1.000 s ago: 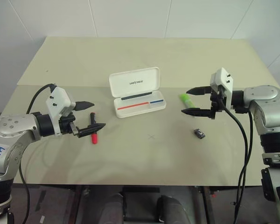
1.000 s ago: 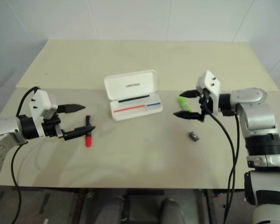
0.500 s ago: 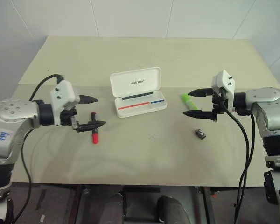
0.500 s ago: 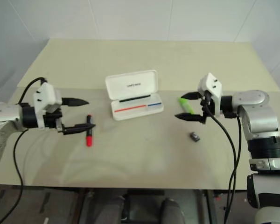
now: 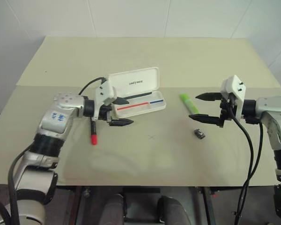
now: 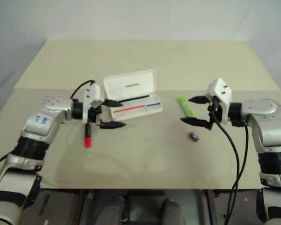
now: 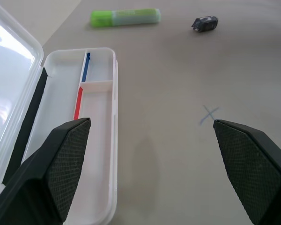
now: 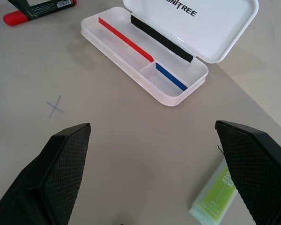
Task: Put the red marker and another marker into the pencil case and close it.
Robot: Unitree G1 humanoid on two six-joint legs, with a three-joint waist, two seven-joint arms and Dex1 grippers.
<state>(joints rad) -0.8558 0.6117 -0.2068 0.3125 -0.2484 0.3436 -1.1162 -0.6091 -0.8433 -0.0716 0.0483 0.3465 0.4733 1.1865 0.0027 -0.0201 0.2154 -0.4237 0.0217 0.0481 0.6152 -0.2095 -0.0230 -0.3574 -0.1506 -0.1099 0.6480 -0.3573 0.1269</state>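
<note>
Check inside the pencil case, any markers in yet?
No. The pencil case lies open, showing only its printed red, blue and black stripes. The red marker and green highlighter lie on the table. The left arm hides the tray's left end.

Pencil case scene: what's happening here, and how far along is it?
The case lies open on the table with no marker in it. The red marker lies on the table to its left, under the left arm, and the green marker to its right. Both grippers are open and hold nothing: the left gripper hovers at the case's left end, past the red marker; the right gripper hovers by the green marker. A small dark object lies near it. Nothing is packed yet.
</note>
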